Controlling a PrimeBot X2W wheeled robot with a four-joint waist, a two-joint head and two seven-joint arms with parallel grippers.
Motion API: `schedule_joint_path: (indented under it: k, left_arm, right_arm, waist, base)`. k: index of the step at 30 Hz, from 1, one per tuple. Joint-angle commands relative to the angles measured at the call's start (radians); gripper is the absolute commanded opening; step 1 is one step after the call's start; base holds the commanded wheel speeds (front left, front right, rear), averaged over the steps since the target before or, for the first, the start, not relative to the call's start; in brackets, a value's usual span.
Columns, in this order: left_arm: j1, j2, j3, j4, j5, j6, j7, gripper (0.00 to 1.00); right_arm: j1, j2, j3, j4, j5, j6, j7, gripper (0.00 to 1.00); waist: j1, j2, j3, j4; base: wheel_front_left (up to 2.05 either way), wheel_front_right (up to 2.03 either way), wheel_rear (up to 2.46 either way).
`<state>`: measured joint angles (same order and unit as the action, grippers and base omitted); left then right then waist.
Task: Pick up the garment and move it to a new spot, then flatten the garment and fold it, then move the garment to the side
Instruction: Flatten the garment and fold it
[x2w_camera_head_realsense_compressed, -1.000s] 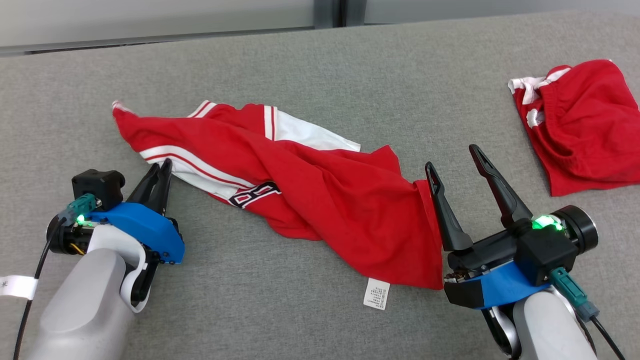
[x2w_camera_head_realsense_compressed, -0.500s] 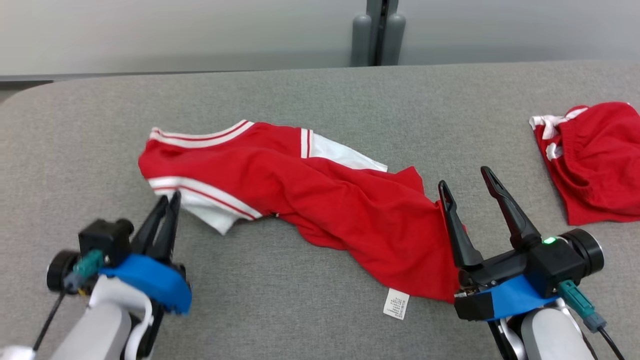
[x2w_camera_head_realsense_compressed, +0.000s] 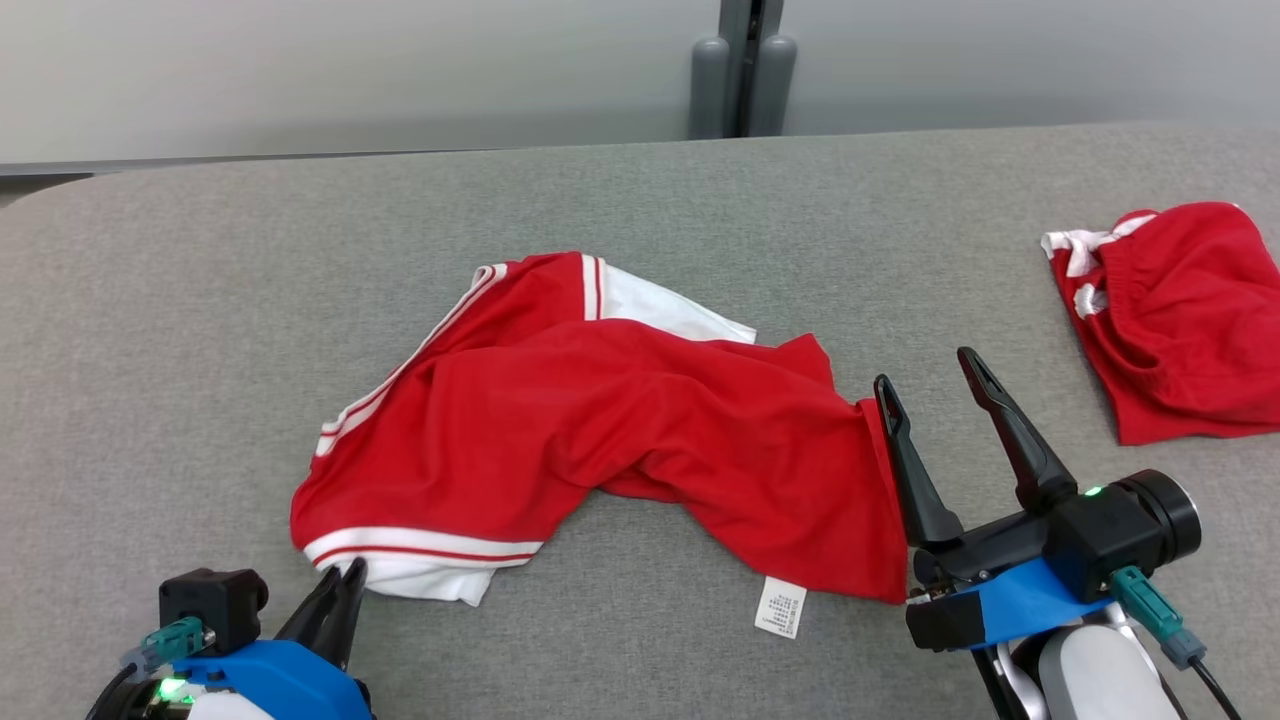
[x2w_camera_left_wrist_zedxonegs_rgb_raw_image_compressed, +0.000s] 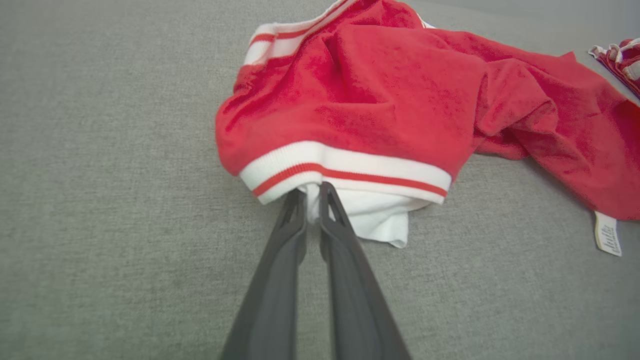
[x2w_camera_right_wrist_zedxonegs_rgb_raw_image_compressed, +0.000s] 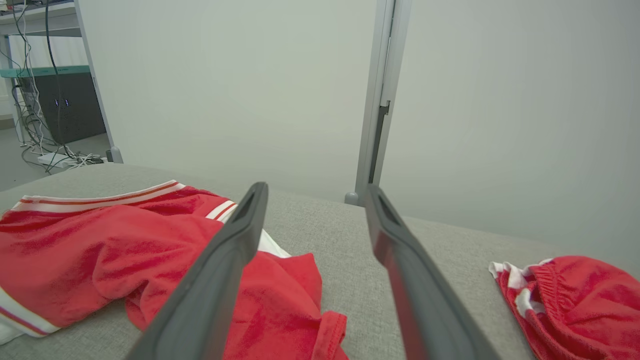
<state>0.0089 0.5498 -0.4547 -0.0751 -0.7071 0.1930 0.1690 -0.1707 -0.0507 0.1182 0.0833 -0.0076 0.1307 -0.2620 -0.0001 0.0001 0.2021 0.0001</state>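
The garment (x2w_camera_head_realsense_compressed: 620, 430) is a red jersey with white striped trim, lying crumpled across the middle of the grey table (x2w_camera_head_realsense_compressed: 200, 300). My left gripper (x2w_camera_head_realsense_compressed: 345, 580) is at the lower left, shut on the white cloth at the garment's near-left corner. In the left wrist view the fingertips (x2w_camera_left_wrist_zedxonegs_rgb_raw_image_compressed: 312, 192) pinch that white cloth just under the striped hem of the garment (x2w_camera_left_wrist_zedxonegs_rgb_raw_image_compressed: 400, 100). My right gripper (x2w_camera_head_realsense_compressed: 925, 372) stands open at the garment's right edge, with its left finger above the cloth. Nothing sits between the fingers of the right gripper (x2w_camera_right_wrist_zedxonegs_rgb_raw_image_compressed: 315, 190), and the garment (x2w_camera_right_wrist_zedxonegs_rgb_raw_image_compressed: 100, 250) lies to their left.
A second red piece of clothing (x2w_camera_head_realsense_compressed: 1170, 310) with white trim lies bunched at the table's far right. A white label (x2w_camera_head_realsense_compressed: 780, 607) hangs from the garment's near edge. A pale wall with a grey post (x2w_camera_head_realsense_compressed: 735, 70) stands behind the table.
My left gripper has pulled the garment's left end toward the near edge, so the cloth now spreads wider there. The printed number has gone under. The right gripper stays open beside the garment.
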Motion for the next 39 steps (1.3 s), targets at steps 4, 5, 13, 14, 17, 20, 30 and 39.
schedule_joint_path:
  k: [4,5,13,14,17,20,30,39]
  left_arm:
    - [-0.03,-0.02,0.008,0.075,-0.033,-0.016,0.008,0.0]
    - [-0.038,-0.024,0.009,0.096,-0.035,-0.02,0.002,0.0]
    - [-0.081,-0.04,0.002,0.149,0.005,-0.02,-0.054,1.0]
    - [-0.082,-0.037,0.0,0.141,0.012,-0.015,-0.058,1.0]
    - [-0.087,-0.033,-0.008,0.1,0.032,-0.008,-0.066,1.0]
    - [-0.098,-0.041,-0.03,0.067,0.038,-0.017,-0.054,1.0]
    - [-0.264,-0.058,-0.08,0.235,0.084,-0.065,0.002,1.0]
    - [-0.417,-0.103,-0.098,0.455,0.077,-0.129,0.026,1.0]
  right_arm:
    - [-0.004,0.0,0.0,0.011,-0.002,0.0,-0.004,1.0]
    - [-0.003,0.0,0.0,0.012,-0.004,0.0,-0.004,1.0]
    - [0.015,0.0,-0.013,0.02,-0.008,0.0,-0.004,1.0]
    - [0.014,0.0,-0.013,0.021,-0.008,0.0,-0.004,1.0]
    - [0.012,0.0,-0.01,0.021,-0.004,0.0,-0.004,1.0]
    - [0.011,0.0,-0.006,0.018,-0.002,0.0,-0.004,1.0]
    - [-0.013,0.0,0.005,0.019,-0.013,0.0,-0.004,1.0]
    - [-0.033,0.0,-0.002,0.012,-0.021,0.0,-0.004,1.0]
  waist:
    - [0.0001,-0.0001,0.003,-0.023]
    - [0.0001,-0.0001,0.002,-0.026]
    - [0.0001,-0.0001,-0.013,-0.033]
    - [0.0001,-0.0001,-0.015,-0.032]
    - [0.0001,-0.0001,-0.021,-0.028]
    - [0.0001,-0.0001,-0.02,-0.027]
    - [0.0001,-0.0001,0.021,-0.047]
    - [0.0001,-0.0001,0.062,-0.063]
  base:
    - [0.0,0.0,0.0]
    - [0.0,0.0,0.0]
    - [0.0,0.0,0.0]
    - [0.0,0.0,0.0]
    - [0.0,0.0,0.0]
    - [0.0,0.0,0.0]
    - [0.0,0.0,0.0]
    - [0.0,0.0,0.0]
